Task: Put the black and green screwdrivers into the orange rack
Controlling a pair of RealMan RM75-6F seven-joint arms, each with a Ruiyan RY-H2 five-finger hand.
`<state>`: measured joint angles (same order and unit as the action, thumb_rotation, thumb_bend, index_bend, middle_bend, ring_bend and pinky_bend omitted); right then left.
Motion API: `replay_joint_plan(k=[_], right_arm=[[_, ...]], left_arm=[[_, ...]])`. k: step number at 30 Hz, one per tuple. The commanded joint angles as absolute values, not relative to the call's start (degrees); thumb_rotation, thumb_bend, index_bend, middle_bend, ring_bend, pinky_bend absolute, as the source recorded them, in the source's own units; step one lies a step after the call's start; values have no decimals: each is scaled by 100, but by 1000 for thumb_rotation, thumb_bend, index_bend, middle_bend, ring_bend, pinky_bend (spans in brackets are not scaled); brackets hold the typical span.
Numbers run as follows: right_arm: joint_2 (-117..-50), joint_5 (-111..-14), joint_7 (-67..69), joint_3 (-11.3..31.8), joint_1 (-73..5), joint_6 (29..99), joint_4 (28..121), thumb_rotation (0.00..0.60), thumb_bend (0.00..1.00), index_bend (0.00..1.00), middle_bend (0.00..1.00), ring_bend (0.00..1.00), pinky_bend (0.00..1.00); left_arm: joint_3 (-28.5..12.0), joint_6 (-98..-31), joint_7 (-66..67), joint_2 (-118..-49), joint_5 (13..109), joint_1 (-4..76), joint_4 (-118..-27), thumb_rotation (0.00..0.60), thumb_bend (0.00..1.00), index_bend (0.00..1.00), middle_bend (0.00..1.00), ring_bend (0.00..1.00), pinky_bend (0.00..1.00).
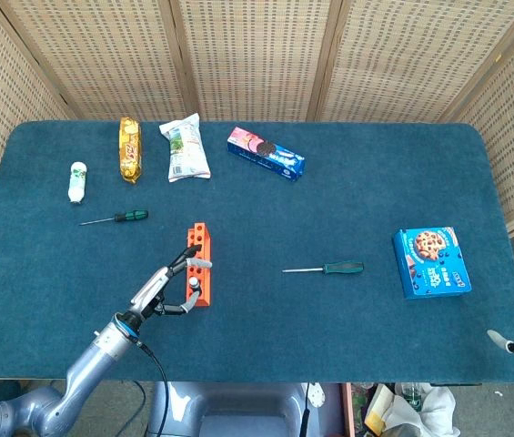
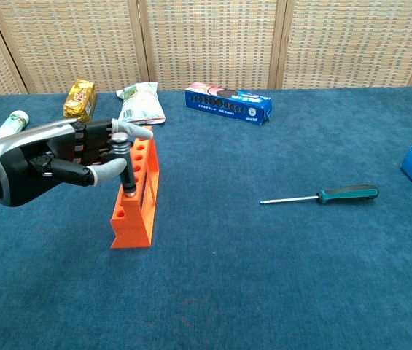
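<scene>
Two screwdrivers are lying loose on the blue worktop (image 1: 347,182), while a third, the black screwdriver (image 2: 125,169), is standing upright in the orange rack (image 2: 134,208) near its front end. The left hand (image 2: 49,162) is reaching in from the left, its fingers (image 2: 108,171) opening around the black handle with the thumb just below the silver cap. The rack is sitting upright on the worktop, its row of holes running away from the robot. The green screwdriver (image 1: 327,269) is lying flat to the right of the rack, well apart from it, handle pointing right and shaft pointing left. A smaller screwdriver with a dark green handle (image 1: 115,218) is lying behind and to the left of the rack.

Along the far side a white bottle (image 1: 77,181), a gold snack packet (image 1: 129,148), a white and green pouch (image 1: 186,148) and a blue and pink biscuit box (image 1: 266,153) are resting in a loose row. A blue cookie box (image 1: 431,262) is lying flat near the right edge. Of the right hand (image 1: 511,345) only two pale-tipped fingers, spread apart, are showing at the right edge of the head view.
</scene>
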<state>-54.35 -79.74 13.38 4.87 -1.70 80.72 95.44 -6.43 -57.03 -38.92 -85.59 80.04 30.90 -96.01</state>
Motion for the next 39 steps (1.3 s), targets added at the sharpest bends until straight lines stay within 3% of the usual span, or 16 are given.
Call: replay_joint_plan(k=[1, 5, 13, 14, 16, 18, 19, 21, 31, 39], right_arm=[[-5435, -7977, 1335, 486, -171, 8073, 9548, 600, 0, 0, 0, 0, 0], [-5435, -7976, 1336, 488, -169, 8079, 9551, 600, 0, 0, 0, 0, 0], [-5428, -7986, 1350, 483, -167, 8080, 9562, 600, 0, 0, 0, 0, 0], [-5426, -7988, 1349, 484, -167, 8082, 9566, 600, 0, 0, 0, 0, 0], [-5423, -7989, 1351, 483, -163, 8090, 9567, 600, 0, 0, 0, 0, 0], [-5421, -7992, 1352, 484, -159, 8099, 9571, 600, 0, 0, 0, 0, 0], [-5419, -7994, 1353, 482, -157, 8100, 9573, 600, 0, 0, 0, 0, 0], [-5418, -7996, 1353, 481, -157, 8102, 9575, 600, 0, 0, 0, 0, 0], [-5418, -7997, 1343, 479, -160, 8096, 9583, 600, 0, 0, 0, 0, 0], [-5435, -8011, 1272, 466, -166, 8093, 9598, 600, 0, 0, 0, 0, 0]], left_arm=[[-620, -5769, -3926, -8476, 8114, 3068, -9650, 600, 333, 173, 0, 0, 0], [-596, -5902, -3973, -8307, 8290, 3031, -9765, 600, 221, 106, 0, 0, 0], [-588, -6223, -4017, -7753, 8645, 2950, -10187, 600, 189, 38, 0, 0, 0], [-587, -6252, -4016, -7650, 8683, 2943, -10269, 600, 218, 21, 0, 0, 0], [-590, -6274, -4019, -7473, 8740, 2947, -10402, 600, 373, 3, 0, 0, 0], [-577, -6199, -3942, -7210, 8830, 3002, -10548, 600, 736, 0, 0, 0, 0], [-566, -6125, -3882, -7057, 8885, 3050, -10639, 600, 865, 0, 0, 0, 0], [-549, -5963, -3742, -6780, 8950, 3144, -10806, 600, 998, 0, 0, 0, 0], [-603, -4816, -2862, -5530, 8488, 3703, -11720, 600, 1000, 0, 0, 0, 0], [-707, -3994, -3378, -5228, 8254, 4153, -11824, 600, 1000, 0, 0, 0, 0]])
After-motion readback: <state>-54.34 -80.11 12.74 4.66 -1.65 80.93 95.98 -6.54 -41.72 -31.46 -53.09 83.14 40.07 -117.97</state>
